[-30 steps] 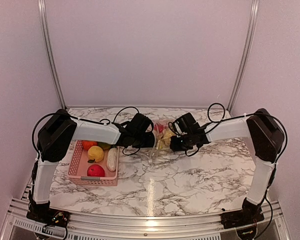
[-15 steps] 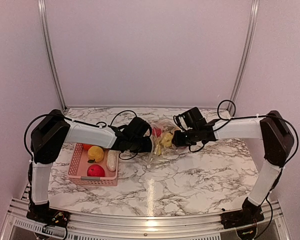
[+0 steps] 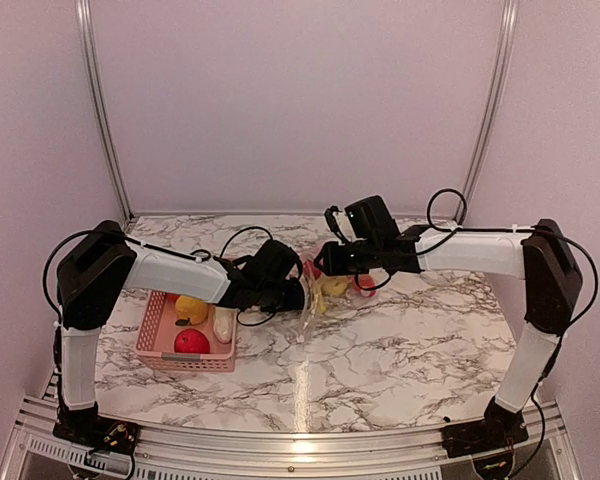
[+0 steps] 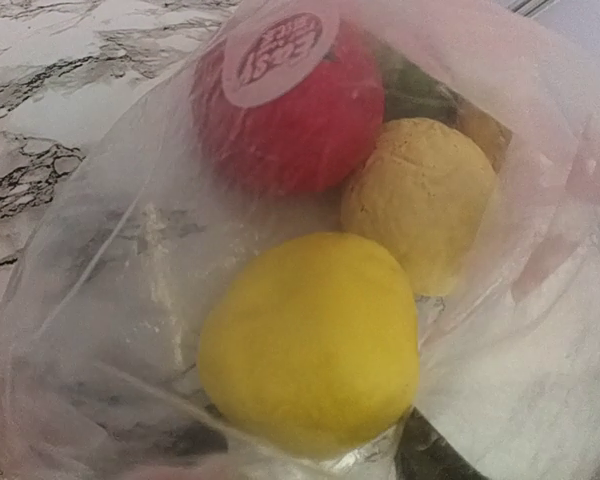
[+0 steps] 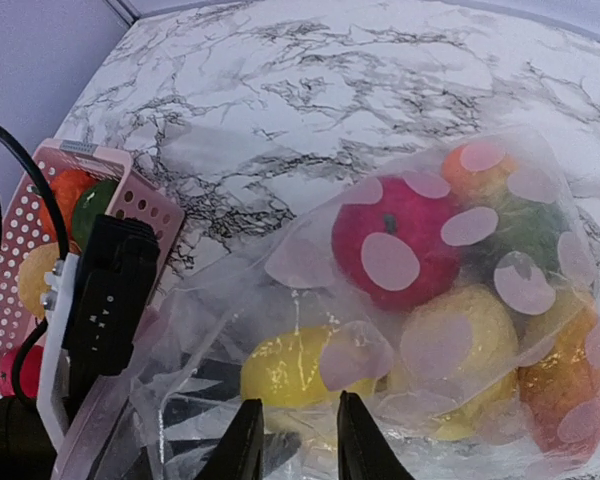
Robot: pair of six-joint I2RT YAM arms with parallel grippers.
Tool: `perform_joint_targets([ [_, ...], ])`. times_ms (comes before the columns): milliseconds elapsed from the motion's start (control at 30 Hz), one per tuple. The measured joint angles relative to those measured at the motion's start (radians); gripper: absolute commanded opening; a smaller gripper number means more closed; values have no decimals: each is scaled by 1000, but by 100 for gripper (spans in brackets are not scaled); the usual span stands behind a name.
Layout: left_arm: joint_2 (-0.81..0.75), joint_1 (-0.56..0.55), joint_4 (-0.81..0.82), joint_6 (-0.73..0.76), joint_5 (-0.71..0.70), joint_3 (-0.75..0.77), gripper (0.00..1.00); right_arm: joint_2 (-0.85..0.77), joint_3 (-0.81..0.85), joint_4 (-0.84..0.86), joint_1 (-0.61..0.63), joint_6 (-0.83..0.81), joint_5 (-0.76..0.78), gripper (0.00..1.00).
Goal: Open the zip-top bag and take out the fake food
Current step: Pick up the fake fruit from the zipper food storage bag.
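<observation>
The zip-top bag [image 3: 318, 300] lies mid-table, clear and crinkly, with fake food inside. In the right wrist view the bag [image 5: 280, 300] holds a red apple [image 5: 395, 255], a yellow fruit [image 5: 285, 370], and orange and green pieces. The left wrist view looks through the plastic [image 4: 100, 300] at the yellow fruit [image 4: 310, 345], the apple [image 4: 290, 100] and a tan ball [image 4: 420, 215]. My left gripper [image 3: 298, 292] is at the bag's left edge, part open around the yellow fruit in the bag. My right gripper [image 5: 298, 440] is open just above the bag, over the yellow fruit; it also shows in the top view [image 3: 325, 262].
The pink basket [image 3: 152, 325] stands left of the bag, holding a yellow fruit [image 3: 191, 308], a red one [image 3: 191, 341] and a whitish one [image 3: 223, 322]. It also shows in the right wrist view [image 5: 130, 200]. Black cables loop over both arms. The wall is close behind.
My right arm has swung left, bringing its gripper from the bag's right side to above the bag. My left gripper has shifted slightly and stays at the bag's left edge.
</observation>
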Motion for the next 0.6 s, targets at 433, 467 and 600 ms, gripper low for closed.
perform_joint_targets([
  [433, -11, -6, 7, -8, 21, -34, 60, 198, 8, 26, -3, 9, -24, 22],
  [467, -11, -6, 6, -8, 20, -34, 61, 200, 7, 27, -4, 9, -25, 22],
  [600, -17, -8, -2, -10, -9, -34, 68, 200, 4, 37, -13, 9, -25, 22],
])
